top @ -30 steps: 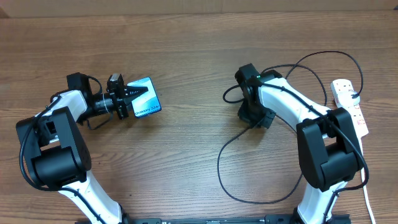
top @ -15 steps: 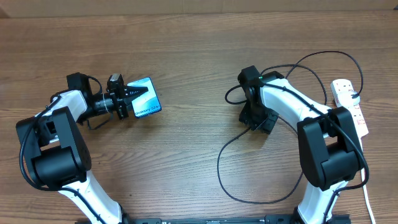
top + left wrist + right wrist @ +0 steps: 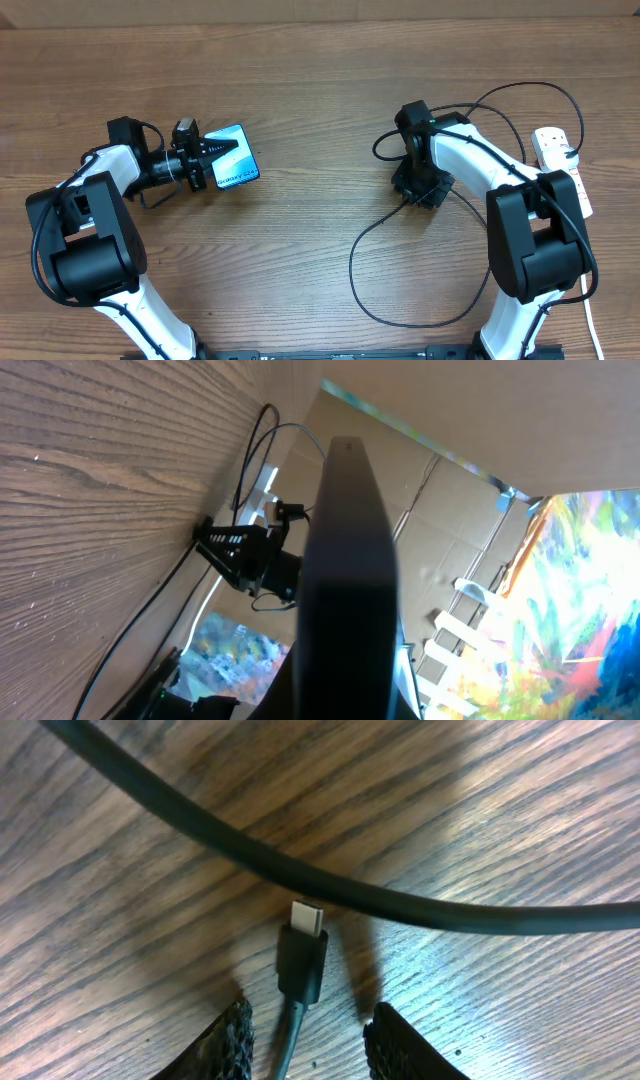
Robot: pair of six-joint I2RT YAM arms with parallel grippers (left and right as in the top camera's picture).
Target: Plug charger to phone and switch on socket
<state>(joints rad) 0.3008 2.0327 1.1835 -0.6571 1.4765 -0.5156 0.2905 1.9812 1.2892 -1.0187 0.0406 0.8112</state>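
The phone (image 3: pixel 232 158), with a light blue screen, is held on edge by my left gripper (image 3: pixel 212 154) at the left of the table. In the left wrist view the phone (image 3: pixel 345 560) fills the middle as a dark edge. The charger, a black cable (image 3: pixel 365 285), loops across the right half of the table. Its plug tip (image 3: pixel 303 955) lies on the wood between the open fingers of my right gripper (image 3: pixel 305 1040), which points down over it (image 3: pixel 422 188). The socket (image 3: pixel 566 170), a white power strip, lies at the far right.
The socket's white cord (image 3: pixel 592 320) runs down the right edge. My right arm's own black wire (image 3: pixel 330 880) crosses above the plug tip. A cardboard wall (image 3: pixel 320 12) stands along the back of the table.
My right gripper has shifted to the right, over the cable's plug end. The left arm and the phone have not moved.
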